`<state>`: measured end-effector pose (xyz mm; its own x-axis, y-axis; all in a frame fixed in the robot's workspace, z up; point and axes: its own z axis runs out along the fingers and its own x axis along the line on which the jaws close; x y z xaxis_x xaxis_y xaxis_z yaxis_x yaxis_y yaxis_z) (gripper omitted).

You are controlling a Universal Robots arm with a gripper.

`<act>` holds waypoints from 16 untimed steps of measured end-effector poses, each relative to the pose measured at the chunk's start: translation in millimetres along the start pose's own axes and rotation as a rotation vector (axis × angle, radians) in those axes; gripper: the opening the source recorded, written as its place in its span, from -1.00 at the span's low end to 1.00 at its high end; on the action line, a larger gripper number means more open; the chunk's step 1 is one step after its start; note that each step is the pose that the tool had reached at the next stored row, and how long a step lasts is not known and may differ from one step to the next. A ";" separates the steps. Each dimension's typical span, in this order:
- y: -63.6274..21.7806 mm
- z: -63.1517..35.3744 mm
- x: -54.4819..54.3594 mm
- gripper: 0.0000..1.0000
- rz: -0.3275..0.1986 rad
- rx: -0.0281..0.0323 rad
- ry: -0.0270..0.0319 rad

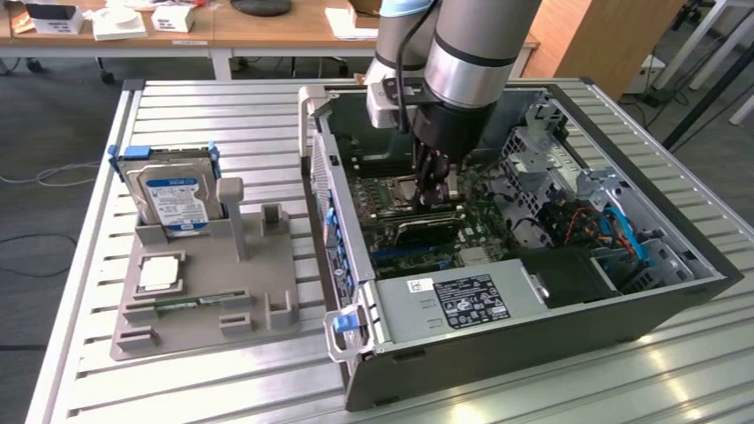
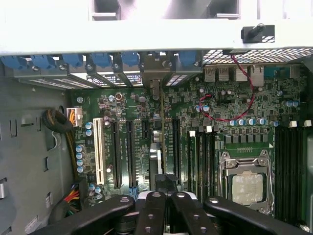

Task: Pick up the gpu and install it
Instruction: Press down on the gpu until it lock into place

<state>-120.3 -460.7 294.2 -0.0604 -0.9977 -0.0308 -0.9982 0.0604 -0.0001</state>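
I have the end effector [image 2: 164, 198] closed on the gpu [image 2: 156, 147], which stands edge-on over a motherboard [image 2: 220, 132] slot inside the computer case [image 1: 518, 344]. I judge seating needs square alignment and straight, even pressure.

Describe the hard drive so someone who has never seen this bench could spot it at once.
Find the open computer case on the table; at the exterior view's left of it lies a grey holder. The hard drive stands upright at the holder's far end. It alone is a silver box with a blue-white label, unlike the flat square chip and green memory stick.
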 end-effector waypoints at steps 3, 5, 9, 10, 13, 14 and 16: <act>-0.1 -0.1 0.0 -0.79 0.000 0.0000 0.0000; -1.3 0.0 -0.1 -0.79 0.000 -0.0001 0.0001; -2.9 0.3 -0.1 -0.79 0.000 -0.0002 0.0002; -2.9 0.3 -0.1 -0.79 0.000 -0.0001 0.0001; -3.0 3.4 -0.1 -0.79 0.000 0.0001 -0.0002; -3.0 5.2 0.0 -0.79 0.000 0.0000 -0.0003; -3.0 8.5 0.1 -0.79 0.000 0.0000 -0.0006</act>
<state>-117.3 -460.7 285.7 -0.0604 -0.9977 -0.0314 -0.9982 0.0604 0.0000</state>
